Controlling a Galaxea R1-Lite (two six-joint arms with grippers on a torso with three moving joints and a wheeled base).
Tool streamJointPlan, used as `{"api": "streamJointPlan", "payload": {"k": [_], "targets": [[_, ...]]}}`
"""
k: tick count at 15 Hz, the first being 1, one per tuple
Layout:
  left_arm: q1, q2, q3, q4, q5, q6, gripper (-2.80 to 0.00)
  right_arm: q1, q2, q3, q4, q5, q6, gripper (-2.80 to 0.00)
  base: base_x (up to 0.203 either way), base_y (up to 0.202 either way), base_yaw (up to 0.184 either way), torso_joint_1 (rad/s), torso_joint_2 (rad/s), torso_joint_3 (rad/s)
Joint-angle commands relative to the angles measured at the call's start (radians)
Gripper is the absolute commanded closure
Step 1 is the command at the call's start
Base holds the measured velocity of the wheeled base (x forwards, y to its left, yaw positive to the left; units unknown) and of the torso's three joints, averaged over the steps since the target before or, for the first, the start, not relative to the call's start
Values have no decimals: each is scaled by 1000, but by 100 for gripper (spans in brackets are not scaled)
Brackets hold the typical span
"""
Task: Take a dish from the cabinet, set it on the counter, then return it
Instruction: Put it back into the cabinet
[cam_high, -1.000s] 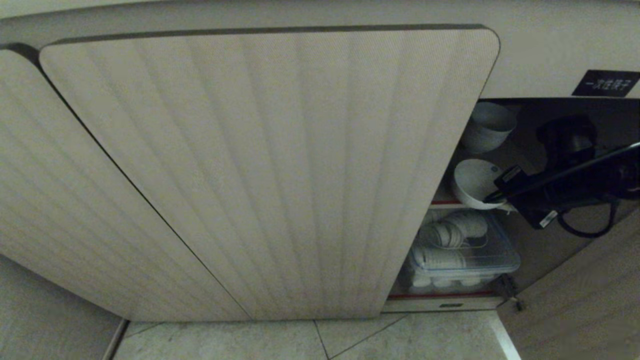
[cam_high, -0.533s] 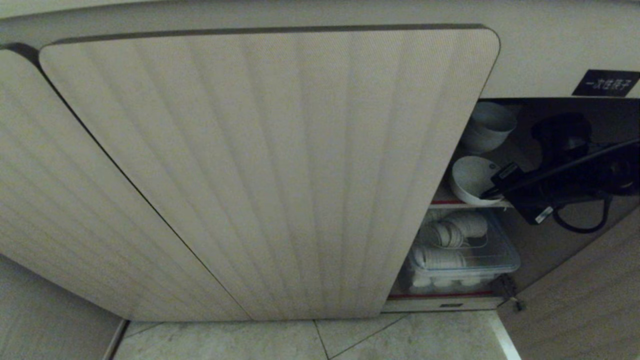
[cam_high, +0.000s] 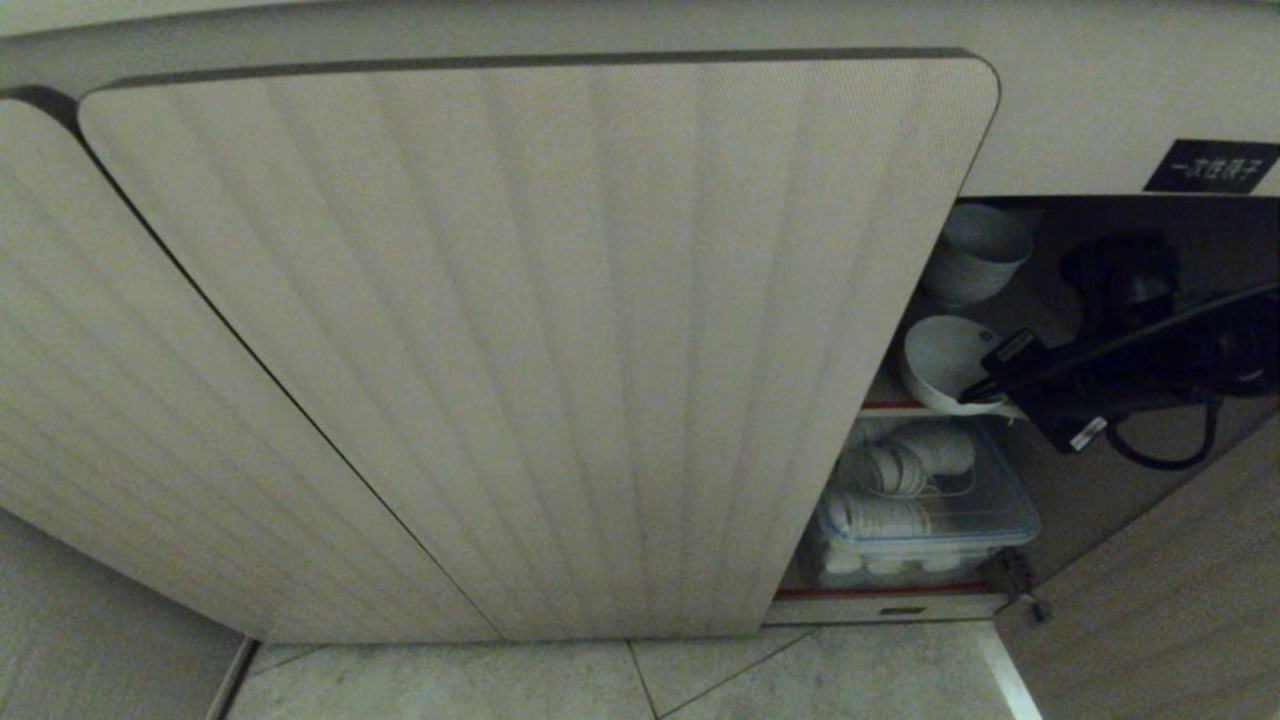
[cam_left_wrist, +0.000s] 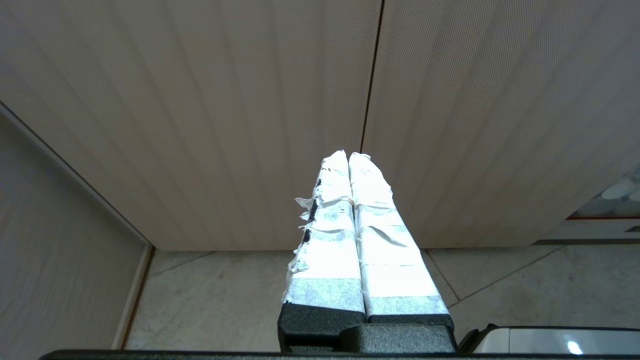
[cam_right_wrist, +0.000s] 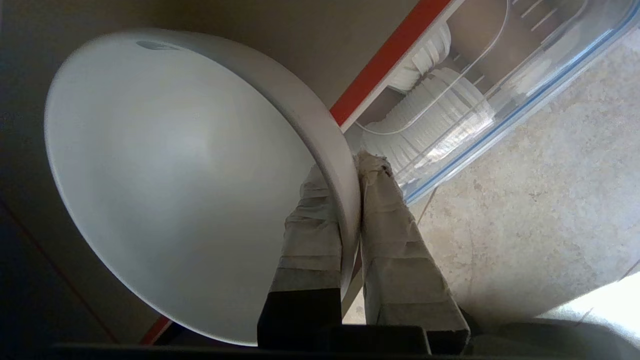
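Note:
The dish (cam_high: 942, 362), a small white bowl, is tilted at the front of the cabinet's (cam_high: 560, 330) red-edged upper shelf (cam_high: 888, 405). Whether it rests on the shelf I cannot tell. My right gripper (cam_high: 985, 392) reaches into the open cabinet from the right and is shut on the dish's rim. In the right wrist view one taped finger (cam_right_wrist: 310, 220) lies inside the dish (cam_right_wrist: 175, 175) and the other outside, so the right gripper (cam_right_wrist: 346, 169) pinches the wall. My left gripper (cam_left_wrist: 348, 154) is shut and empty, parked low in front of the closed fluted doors. The counter is out of view.
Another white bowl (cam_high: 978, 250) stands deeper on the upper shelf. Below it a clear plastic box (cam_high: 925, 515) holds several stacked white bowls. A black label (cam_high: 1212, 166) sits above the opening. The opened door (cam_high: 1170, 580) stands at the right, above the tiled floor (cam_high: 620, 680).

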Motion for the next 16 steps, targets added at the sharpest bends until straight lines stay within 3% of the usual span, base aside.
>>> {"api": "streamJointPlan", "payload": {"k": [1, 16], "targets": [[0, 0, 0, -1, 0, -1, 0, 1, 0, -4, -1, 0, 6, 0, 0, 0, 0, 0, 0, 0], [0, 0, 0, -1, 0, -1, 0, 4, 32, -6, -113, -35, 7, 0, 0, 0, 0, 0, 0, 0]]}}
